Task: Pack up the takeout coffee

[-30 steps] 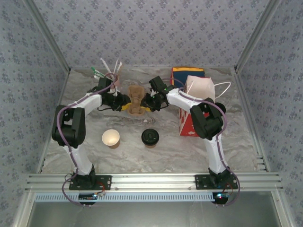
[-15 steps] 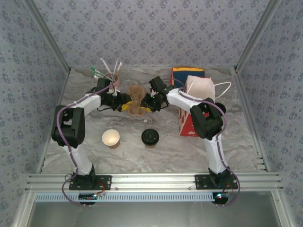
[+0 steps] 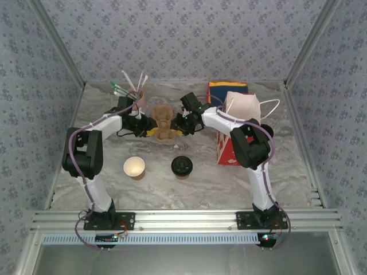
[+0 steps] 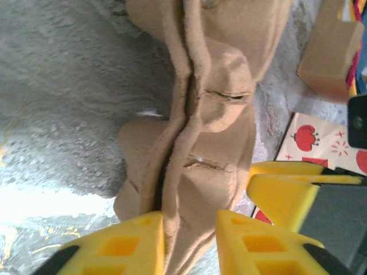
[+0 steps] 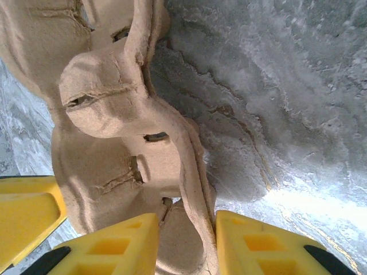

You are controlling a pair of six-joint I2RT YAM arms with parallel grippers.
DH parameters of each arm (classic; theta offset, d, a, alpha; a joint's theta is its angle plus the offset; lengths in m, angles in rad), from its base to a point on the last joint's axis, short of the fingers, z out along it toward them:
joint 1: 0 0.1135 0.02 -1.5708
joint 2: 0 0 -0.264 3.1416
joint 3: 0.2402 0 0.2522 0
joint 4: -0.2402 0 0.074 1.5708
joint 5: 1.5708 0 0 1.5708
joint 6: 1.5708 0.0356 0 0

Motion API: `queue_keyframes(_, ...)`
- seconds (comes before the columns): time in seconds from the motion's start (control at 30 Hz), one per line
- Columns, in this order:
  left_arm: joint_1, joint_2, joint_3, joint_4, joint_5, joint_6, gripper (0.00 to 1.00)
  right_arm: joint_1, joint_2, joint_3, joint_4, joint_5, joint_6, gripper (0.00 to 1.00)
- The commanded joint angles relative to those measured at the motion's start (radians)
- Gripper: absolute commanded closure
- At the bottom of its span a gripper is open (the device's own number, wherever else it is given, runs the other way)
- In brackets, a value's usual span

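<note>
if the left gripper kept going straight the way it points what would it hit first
The brown pulp carrier: its edge sits between the left gripper fingers. Past it, likely the right gripper, though depth is unclear.

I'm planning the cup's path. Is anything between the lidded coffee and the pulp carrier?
Nothing visible. The coffee stands on bare table in front of the carrier; the lidless cup stands off to its left. The left gripper and right gripper clamp the carrier's opposite edges, beside that path.
</note>
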Motion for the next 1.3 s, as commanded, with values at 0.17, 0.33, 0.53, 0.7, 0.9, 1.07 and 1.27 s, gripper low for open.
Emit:
queue_keyframes(0.17,-0.005,0.001,0.031,-0.043,-0.045,0.042,0.84,0.006,-0.036,0.013,-0.024,0.006,-0.025,0.68)
queue_keyframes(0.33,-0.005,0.005,0.029,-0.013,-0.034,0.012,0.87,0.001,-0.043,-0.004,-0.015,-0.001,-0.02,0.67)
queue_keyframes(0.53,0.005,0.01,0.028,0.004,-0.022,-0.01,0.96,-0.001,-0.048,-0.021,0.007,-0.019,-0.004,0.68)
queue_keyframes(0.7,0.02,0.01,0.003,0.054,-0.002,-0.058,0.95,-0.007,-0.063,-0.037,0.006,-0.002,0.002,0.65)
queue_keyframes(0.9,0.025,0.011,0.005,0.063,0.001,-0.073,0.95,-0.009,-0.077,-0.053,0.005,0.005,0.006,0.65)
queue_keyframes(1.07,0.025,0.019,0.0,0.064,0.004,-0.069,0.95,-0.01,-0.067,-0.055,0.035,-0.025,0.025,0.66)
queue_keyframes(1.27,0.025,0.02,-0.001,0.062,0.006,-0.064,0.95,-0.01,-0.05,-0.054,0.044,-0.027,0.036,0.66)
